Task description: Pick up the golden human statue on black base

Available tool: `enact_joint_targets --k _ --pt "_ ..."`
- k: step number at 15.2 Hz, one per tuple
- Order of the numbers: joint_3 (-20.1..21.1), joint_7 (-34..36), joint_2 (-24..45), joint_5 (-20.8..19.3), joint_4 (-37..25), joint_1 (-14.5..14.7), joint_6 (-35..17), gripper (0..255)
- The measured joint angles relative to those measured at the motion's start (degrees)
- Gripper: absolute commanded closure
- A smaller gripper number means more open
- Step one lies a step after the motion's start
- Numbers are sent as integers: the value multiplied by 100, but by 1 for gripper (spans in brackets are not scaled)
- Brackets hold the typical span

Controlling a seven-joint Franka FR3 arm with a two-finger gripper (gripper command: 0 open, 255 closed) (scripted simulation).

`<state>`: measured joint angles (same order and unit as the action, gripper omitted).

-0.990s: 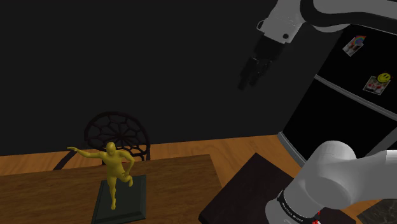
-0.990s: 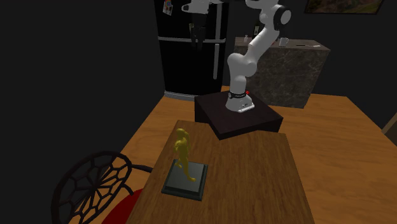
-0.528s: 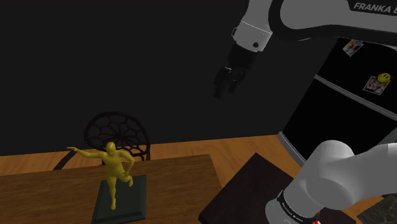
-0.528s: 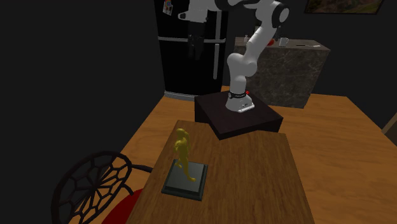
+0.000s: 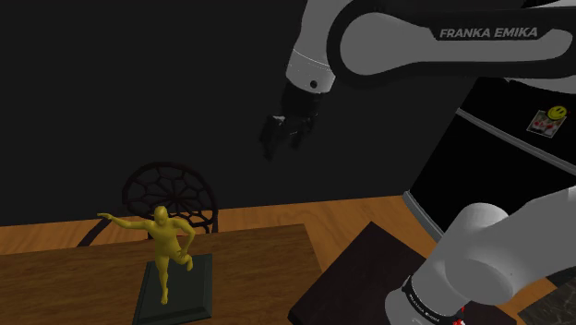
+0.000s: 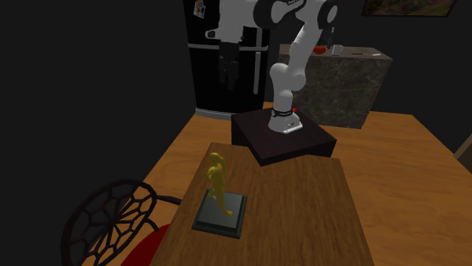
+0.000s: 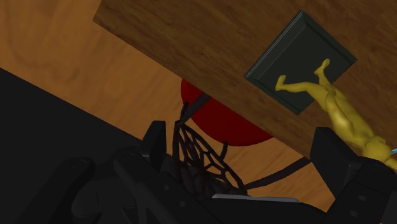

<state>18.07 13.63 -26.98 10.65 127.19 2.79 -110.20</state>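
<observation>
high above the wooden table (image 5: 263,258), the gripper (image 5: 275,140) is hanging with its two fingers (image 7: 340,159) standing apart and clasping nothing, so the approach step is looking to be in hand. the golden statue (image 5: 164,247) is standing upright on its dark square base (image 5: 191,291) on that table, near the edge by the black wire-back chair (image 5: 171,192), well apart from the gripper; the next move is calling for a descent, fingers lining up around the torso. a cup-like thing (image 6: 336,50) is sitting on the stone counter (image 6: 355,87), contents too small to tell.
</observation>
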Motion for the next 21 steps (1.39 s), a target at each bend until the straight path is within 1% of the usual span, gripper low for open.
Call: enact_joint_targets --k 3,6,9,13,15,17,20,21 --pt "348 375 512 -97 -306 21 -225 0" --pt "663 732 1096 -298 -613 17 -492 0" --pt "987 1186 1734 -602 -1008 46 -696 0" --pt "1275 1746 2631 -1155 -1626 136 -839 0" --pt "1379 2059 3105 -1480 -1976 251 -873 0" --pt "1449 2417 3673 -1868 -2471 450 -827 0" --pt "1438 2798 4438 -2353 -3223 790 -673 0" --pt "1428 2881 4590 -2448 -3352 877 -663 0"
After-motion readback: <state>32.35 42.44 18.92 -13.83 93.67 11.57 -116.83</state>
